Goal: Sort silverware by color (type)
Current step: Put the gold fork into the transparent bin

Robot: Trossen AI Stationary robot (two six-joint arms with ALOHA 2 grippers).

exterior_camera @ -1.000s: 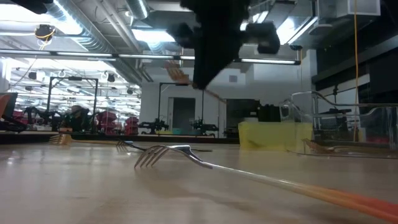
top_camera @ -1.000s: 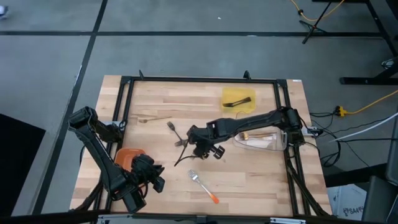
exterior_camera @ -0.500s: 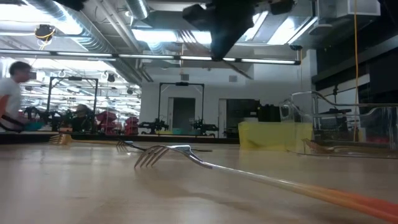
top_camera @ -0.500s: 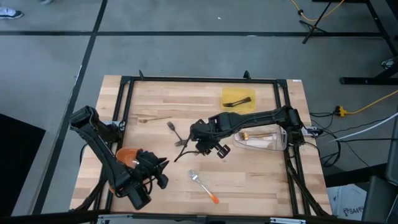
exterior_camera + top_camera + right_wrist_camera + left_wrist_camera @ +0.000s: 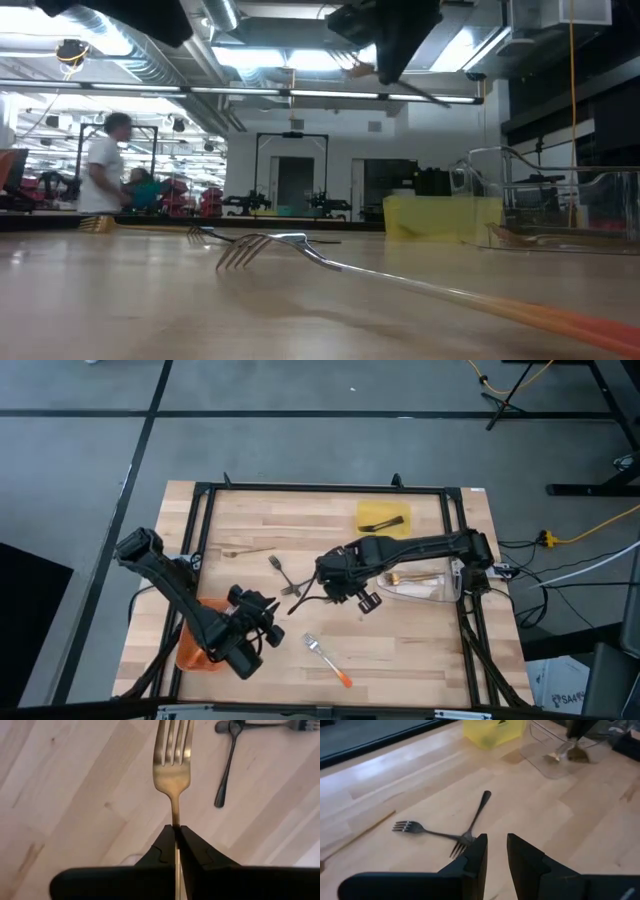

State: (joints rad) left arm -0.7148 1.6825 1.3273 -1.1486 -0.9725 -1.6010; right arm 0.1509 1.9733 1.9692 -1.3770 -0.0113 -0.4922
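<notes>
My right gripper (image 5: 176, 827) hangs over the middle of the table (image 5: 335, 582), shut on a gold fork (image 5: 172, 765) whose tines point away from the wrist camera. My left gripper (image 5: 497, 842) is partly open, well above the near-left part of the table (image 5: 262, 632), just short of two dark forks (image 5: 465, 832) that lie crossed on the wood (image 5: 285, 575). A silver fork with an orange handle (image 5: 328, 660) lies flat near the front edge, close to the low camera (image 5: 300, 245). Another gold fork (image 5: 245, 552) lies at the far left. My right gripper pinches the gold fork's handle (image 5: 175, 815) just behind the neck, between its two fingers. The fingers point down, across the handle. The fork is lifted clear of the table, and its tines stick out to one side of the fingers.
A yellow tray (image 5: 383, 520) with a dark utensil stands at the far side. A clear tray (image 5: 425, 588) with a gold piece stands on the right. An orange tray (image 5: 190, 652) shows partly under my left arm. A person walks in the room behind (image 5: 100, 175).
My right gripper has risen with the gold fork and shifted toward the table's right. My left gripper has moved from over the orange tray toward the table's middle and the crossed dark forks. A person has walked across the background.
</notes>
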